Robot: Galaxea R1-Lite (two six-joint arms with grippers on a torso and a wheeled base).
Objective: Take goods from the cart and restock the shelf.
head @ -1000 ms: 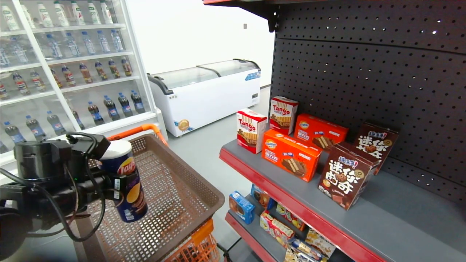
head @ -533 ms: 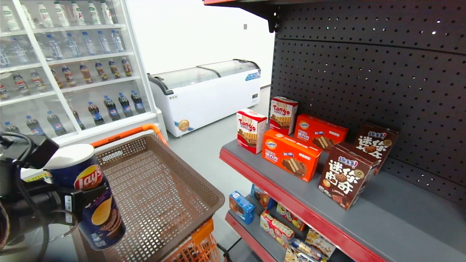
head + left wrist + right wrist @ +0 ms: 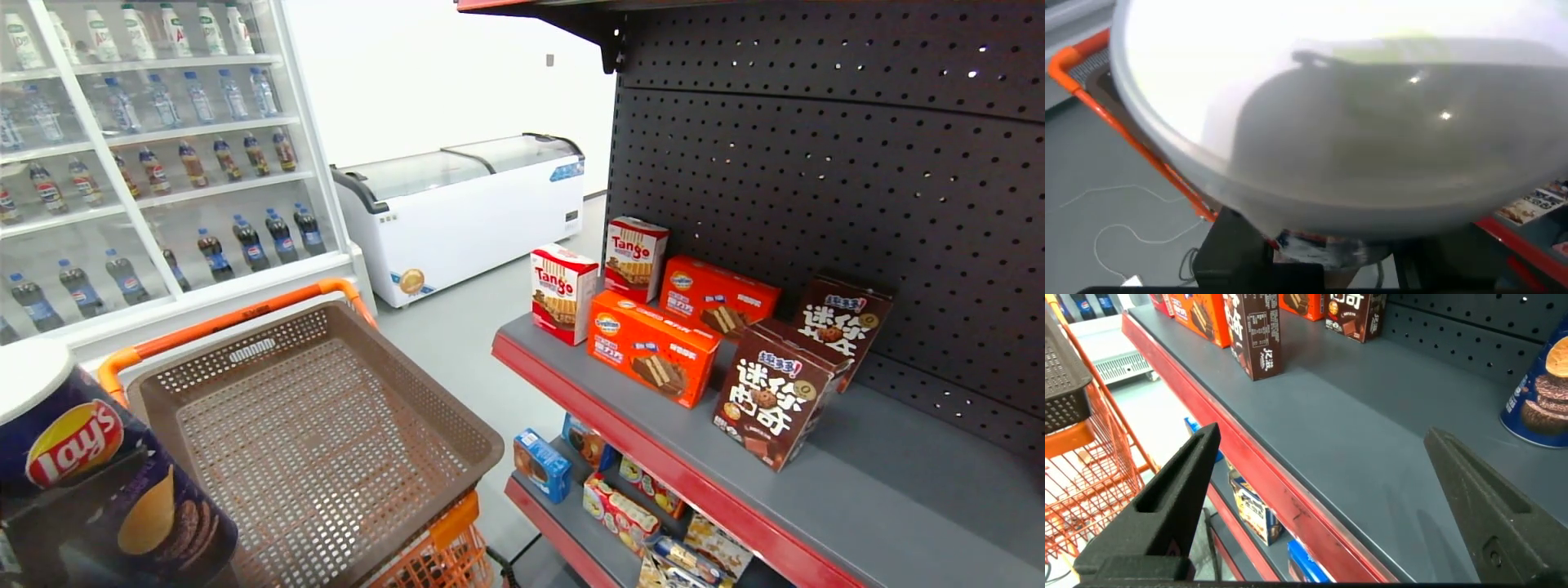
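Right now the chip can hangs at about 8 o'clock in the head view, tilted with its lid to the upper left, at the near corner of the cart basket and well apart from the shelf. The left gripper has it clamped around the body. In the left wrist view the pale plastic lid sits just under the camera, with dark fingers showing below its rim.

It is probably a light cardboard tube: stiff along its length, but with a wall that dents if squeezed hard, and a glossy wrapper that could slide in the pads. The hold belongs on the middle of the body, never on the lid, which might pop off. The chips inside would break on a hard landing. Being tall and narrow, it will likely tip unless set down flat.

At 3 to 4 o'clock the grey shelf carries orange boxes and brown boxes, with bare deck beyond them toward 5 o'clock. The right gripper hovers over that bare stretch with its jaws spread wide and nothing between them. A second can stands on the shelf near it.
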